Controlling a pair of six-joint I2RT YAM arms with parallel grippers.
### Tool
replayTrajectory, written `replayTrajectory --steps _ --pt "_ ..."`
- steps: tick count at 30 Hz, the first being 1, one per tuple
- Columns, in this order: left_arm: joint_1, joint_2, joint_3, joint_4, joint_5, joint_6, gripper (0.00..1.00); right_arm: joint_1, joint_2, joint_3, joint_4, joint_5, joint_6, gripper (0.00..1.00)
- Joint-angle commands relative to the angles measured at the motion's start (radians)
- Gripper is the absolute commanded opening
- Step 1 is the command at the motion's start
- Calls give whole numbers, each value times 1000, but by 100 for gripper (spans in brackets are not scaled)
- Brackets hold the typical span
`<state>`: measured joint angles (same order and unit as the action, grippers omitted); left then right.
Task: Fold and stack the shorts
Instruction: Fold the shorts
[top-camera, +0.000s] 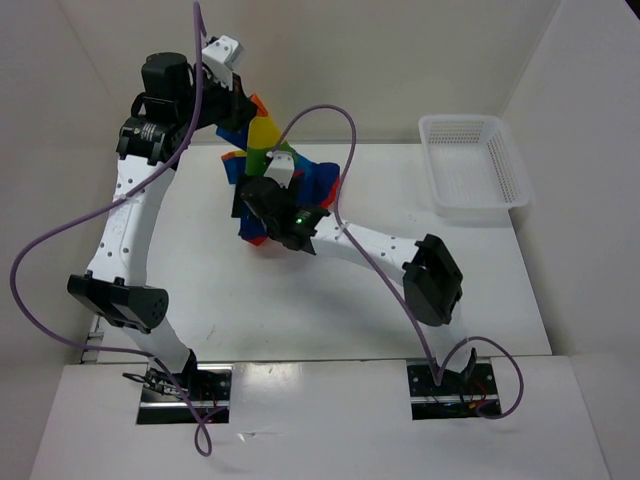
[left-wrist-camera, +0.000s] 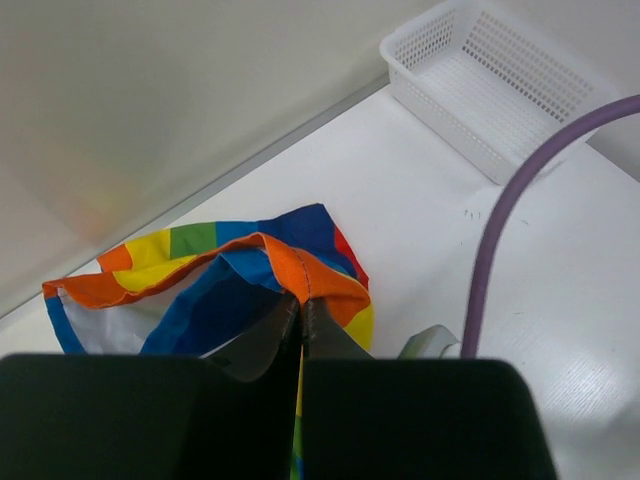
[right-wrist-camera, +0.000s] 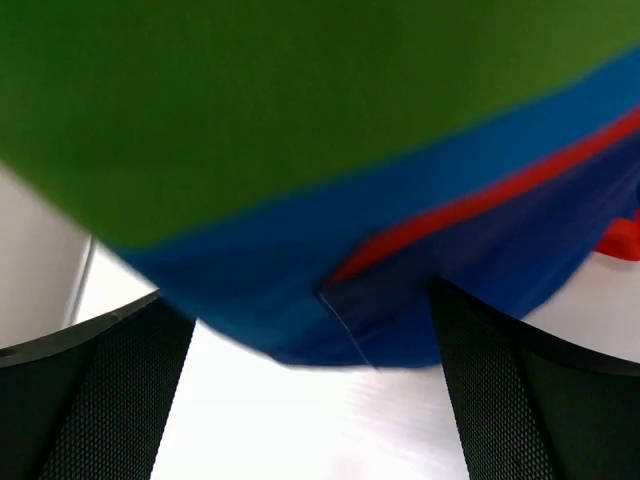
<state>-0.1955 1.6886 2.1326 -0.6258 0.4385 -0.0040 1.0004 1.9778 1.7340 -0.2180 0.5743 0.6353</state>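
The soft cloth shorts with wide rainbow stripes (top-camera: 262, 135) hang bunched over the far middle of the white table (top-camera: 250, 300), pinched by an orange hem in the clenched left gripper (left-wrist-camera: 302, 312), which holds them up at the far left. Their long axis runs from that pinch down toward the near right, where the right gripper (right-wrist-camera: 308, 300) sits with jaws spread wide, the green and blue lower folds just ahead between its fingers, not yet nipped. The right arm is therefore nearer the free edge. Whether the cloth brushes the table I cannot tell. The white plastic mesh basket (top-camera: 475, 165) stands well apart at the far right
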Motion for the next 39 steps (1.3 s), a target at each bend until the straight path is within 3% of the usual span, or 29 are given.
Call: replayTrajectory --steps 1,3,4,5,6,10,14,17,20,24,27,31,35,39 --pt "-5 -24 -11 31 16 4 0 14 96 104 -44 153 121 100" --pt "-5 -15 -11 40 25 4 0 -8 124 145 -61 124 142 79" --pt "-5 -15 -11 40 25 4 0 -8 134 154 -73 139 171 65" --pt "-5 -15 -11 40 25 4 0 -17 135 168 -102 174 181 34" --pt "-5 -15 -20 40 25 4 0 -17 135 168 -121 200 193 22" --pt "-5 -24 -10 20 -9 4 0 -52 32 84 -124 216 152 1" --pt "4 -13 24 11 -29 4 0 -98 -288 -244 26 128 29 1" --pt "36 -13 0 64 5 4 0 -164 -516 -432 26 113 8 1" --pt "36 8 -20 115 61 4 0 -288 -647 -539 5 59 -20 1" --pt "36 83 27 159 179 4 0 -465 -682 -516 106 -72 -178 1" --pt "48 140 151 117 193 4 0 -536 -546 -237 106 -157 -321 1" --pt "100 109 162 117 184 4 0 -545 -482 -31 31 -212 -436 1" --pt "148 46 87 117 184 4 0 -556 -591 -95 -33 -339 -433 1" --pt "171 -52 -47 156 184 4 0 -556 -795 -304 -96 -373 -372 1"
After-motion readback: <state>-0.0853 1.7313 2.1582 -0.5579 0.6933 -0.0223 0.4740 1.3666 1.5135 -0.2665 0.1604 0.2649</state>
